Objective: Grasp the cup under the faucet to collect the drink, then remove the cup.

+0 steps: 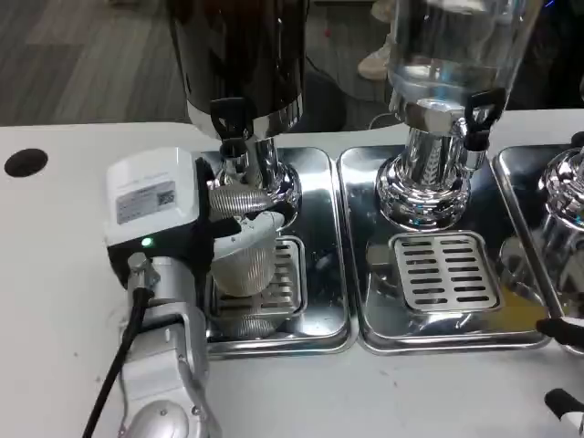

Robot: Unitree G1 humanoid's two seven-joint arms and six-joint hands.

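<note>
On the near half of the white desk, in the head view, wide bare room stays at the left edge and along the front edge. The left hand has a white back with a label; its small print cannot be read. Its fingers are around the cup, which stands on the grille of the left steel tray under the dark dispenser's faucet. What is in the cup I cannot tell. The clear dispenser holds little. At the right front corner only black fingertips of the right hand show; their state I cannot tell.
</note>
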